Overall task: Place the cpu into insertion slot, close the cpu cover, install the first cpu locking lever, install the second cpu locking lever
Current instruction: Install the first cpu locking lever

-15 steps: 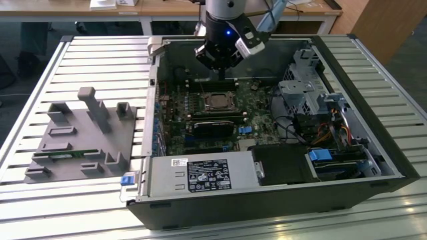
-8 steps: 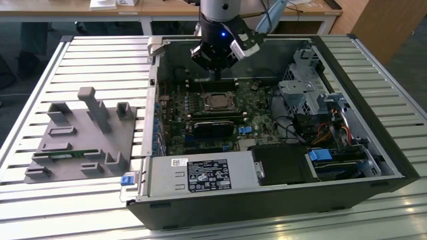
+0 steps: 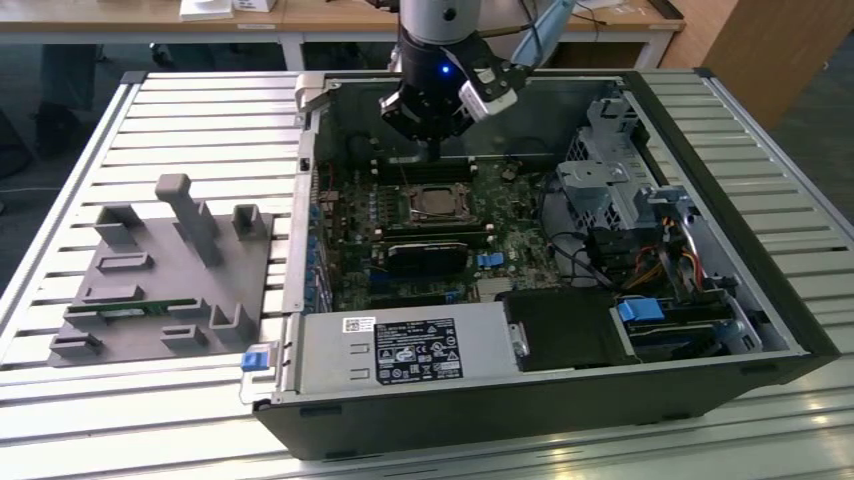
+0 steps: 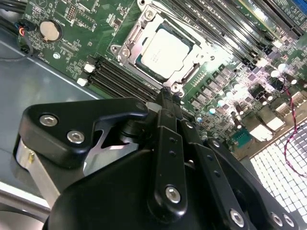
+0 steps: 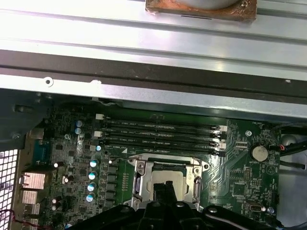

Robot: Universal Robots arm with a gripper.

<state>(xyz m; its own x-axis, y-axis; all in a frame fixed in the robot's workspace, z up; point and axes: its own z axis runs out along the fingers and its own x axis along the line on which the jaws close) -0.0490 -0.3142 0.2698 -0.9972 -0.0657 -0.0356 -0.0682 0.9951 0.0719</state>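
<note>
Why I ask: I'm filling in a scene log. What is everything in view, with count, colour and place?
computer case: one, black, open, on the table
table: one, pale slatted metal, under the case
motherboard: one, green, inside the case
cpu: one, silvery-grey, on the motherboard, within the cover's opening
cpu cover: one, silver frame, lying down around the cpu
memory slots: eight, black, alongside the cpu cover
coin cell: one, silver, on the motherboard
power supply: one, grey, inside the case
fixture block: one, grey, on the table at the exterior view's left of the case
arm: one, silver-grey, above the case
tool: one, black, tip close to the cover's edge
</note>
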